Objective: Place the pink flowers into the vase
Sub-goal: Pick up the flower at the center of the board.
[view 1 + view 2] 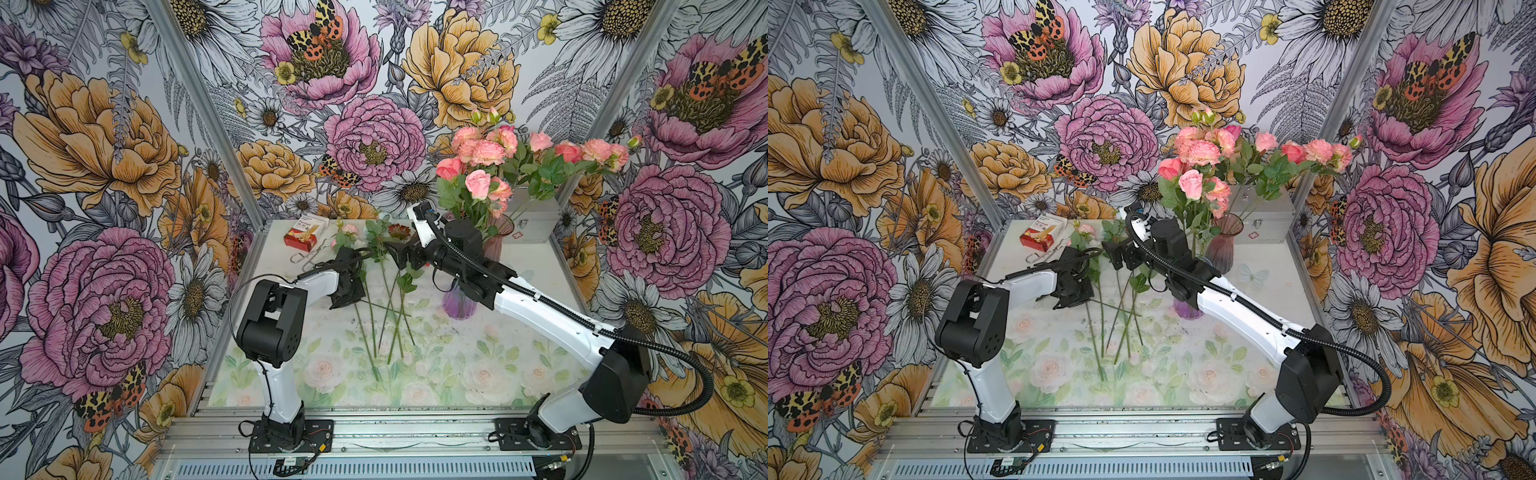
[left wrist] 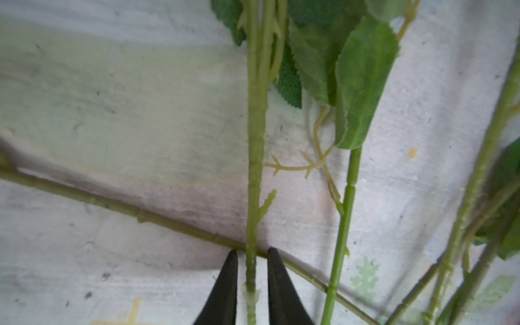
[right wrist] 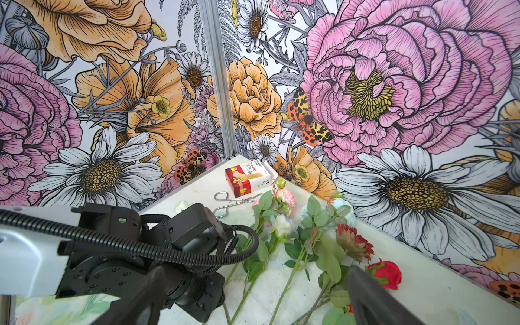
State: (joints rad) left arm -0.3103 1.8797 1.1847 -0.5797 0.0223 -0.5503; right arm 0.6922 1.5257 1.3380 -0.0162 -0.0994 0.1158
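Many pink flowers (image 1: 486,153) stand bunched in a purple vase (image 1: 457,305), which my right arm half hides. One more small pink flower (image 1: 350,230) lies on the table among several loose stems. In the left wrist view my left gripper (image 2: 250,253) straddles a green stem (image 2: 256,168) lying on the table. Its fingers stand close on either side with a thin gap showing. The stem seems to lead to that pink flower (image 3: 285,197). My right gripper (image 3: 256,270) hovers wide open over the loose blooms, holding nothing.
A mauve vase (image 1: 498,239) stands behind the purple one. A dark red bloom (image 1: 399,230), a red rose (image 3: 387,274) and a white rose (image 3: 282,225) lie with the stems. Bandage box (image 1: 305,235) and metal tongs (image 1: 309,257) sit back left, a metal case (image 1: 534,220) back right.
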